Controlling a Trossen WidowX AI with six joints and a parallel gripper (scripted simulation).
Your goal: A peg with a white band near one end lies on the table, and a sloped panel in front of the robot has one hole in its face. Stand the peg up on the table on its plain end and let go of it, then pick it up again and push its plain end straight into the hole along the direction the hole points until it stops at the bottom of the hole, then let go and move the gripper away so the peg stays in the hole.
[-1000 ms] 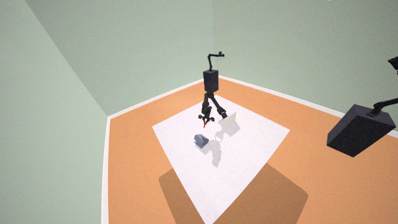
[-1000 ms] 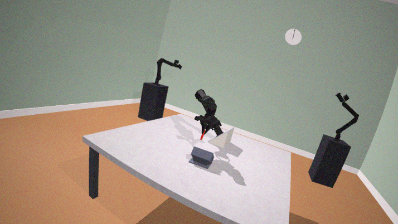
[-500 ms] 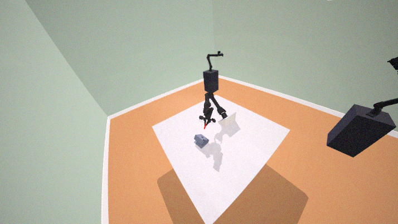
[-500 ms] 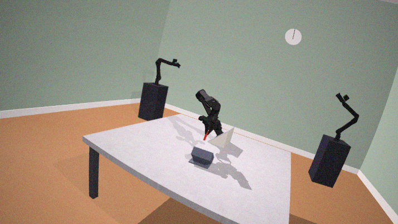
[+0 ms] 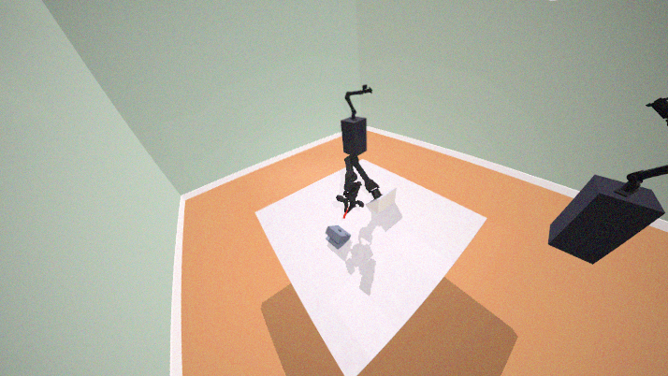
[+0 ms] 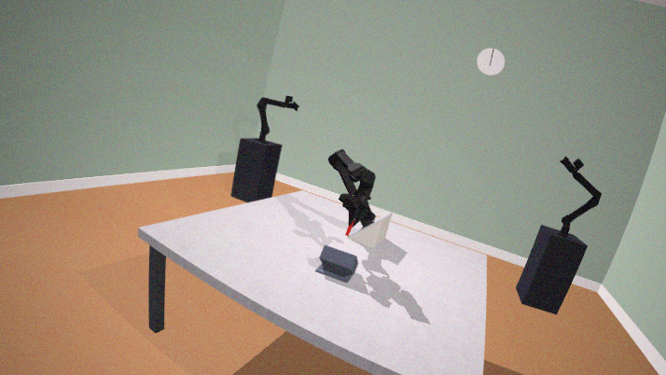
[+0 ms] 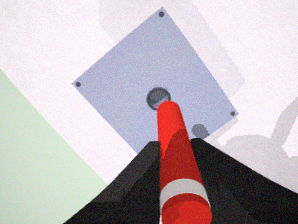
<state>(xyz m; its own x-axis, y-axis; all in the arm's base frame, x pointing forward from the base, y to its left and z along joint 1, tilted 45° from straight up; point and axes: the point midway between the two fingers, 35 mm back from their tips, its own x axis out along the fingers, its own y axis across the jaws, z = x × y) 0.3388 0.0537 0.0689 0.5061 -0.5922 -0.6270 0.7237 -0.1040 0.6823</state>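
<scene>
The red peg (image 5: 345, 214) (image 6: 349, 229) (image 7: 171, 125) is held tilted in the air, its plain end pointing away from the wrist camera and its white band near the camera. My gripper (image 5: 346, 209) (image 6: 353, 221) (image 7: 174, 148) is shut on the peg. The blue-grey sloped panel (image 5: 335, 235) (image 6: 339, 261) (image 7: 117, 82) stands on the table, with a visible gap between it and the peg in the top and exterior views. In the wrist view the round hole (image 7: 157, 95) shows just past the plain end, which overlaps its lower right rim.
A cream wedge-shaped panel (image 5: 384, 202) (image 6: 376, 234) stands on the white table (image 5: 398, 271) (image 6: 224, 247) beside the arm. Dark pedestals (image 5: 354, 136) (image 5: 594, 224) (image 6: 256, 170) (image 6: 550, 270) carrying other arms stand off the table.
</scene>
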